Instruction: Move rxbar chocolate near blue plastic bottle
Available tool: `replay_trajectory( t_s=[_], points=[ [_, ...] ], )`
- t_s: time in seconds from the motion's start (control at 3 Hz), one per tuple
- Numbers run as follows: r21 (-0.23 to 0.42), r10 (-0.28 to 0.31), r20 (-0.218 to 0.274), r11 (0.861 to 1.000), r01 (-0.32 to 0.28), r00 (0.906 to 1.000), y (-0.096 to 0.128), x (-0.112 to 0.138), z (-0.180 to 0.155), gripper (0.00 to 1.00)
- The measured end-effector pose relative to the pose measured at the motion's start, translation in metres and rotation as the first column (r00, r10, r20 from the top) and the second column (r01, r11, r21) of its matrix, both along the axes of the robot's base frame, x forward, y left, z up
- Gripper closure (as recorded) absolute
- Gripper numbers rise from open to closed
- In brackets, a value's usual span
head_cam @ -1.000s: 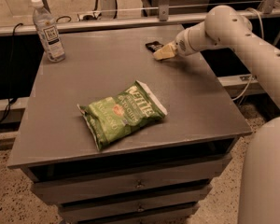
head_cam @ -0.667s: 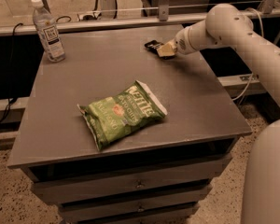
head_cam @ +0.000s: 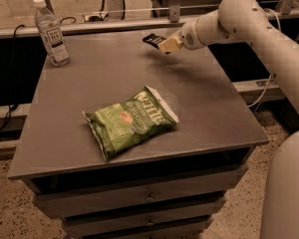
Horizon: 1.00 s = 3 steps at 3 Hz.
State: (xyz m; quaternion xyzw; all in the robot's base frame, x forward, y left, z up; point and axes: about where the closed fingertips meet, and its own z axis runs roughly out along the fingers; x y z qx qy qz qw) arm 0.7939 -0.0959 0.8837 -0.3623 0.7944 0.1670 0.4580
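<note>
The rxbar chocolate [head_cam: 151, 38], a small flat black wrapper, is held in my gripper [head_cam: 163, 44] a little above the far right part of the table [head_cam: 204, 103]; its shadow falls on the tabletop below. My gripper is shut on the bar's right end. The blue plastic bottle [head_cam: 52, 33], clear with a white cap and white label, stands upright at the table's far left corner, well to the left of the gripper.
A big green crinkly chip bag [head_cam: 130, 121] lies in the middle front of the table. The table has drawers [head_cam: 149, 195] below its front edge. My white arm [head_cam: 249, 24] reaches in from the right. A rail and cables run behind the table.
My gripper has moved a little left and up from the tabletop with the black bar in it. The bottle and chip bag have not moved.
</note>
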Motion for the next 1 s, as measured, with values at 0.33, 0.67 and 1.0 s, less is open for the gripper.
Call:
replay_trajectory(
  t_s=[0.33,0.67,1.0],
  points=[
    [0.025,0.118,-0.023,0.993,-0.117,0.9928,0.042,-0.010,-0.003,1.00],
    [0.030,0.207,-0.065,0.978,-0.205,0.9763,0.080,-0.015,-0.024,1.00],
    [0.031,0.255,-0.058,0.967,-0.254,0.9651,0.109,-0.011,-0.027,1.00]
  ],
)
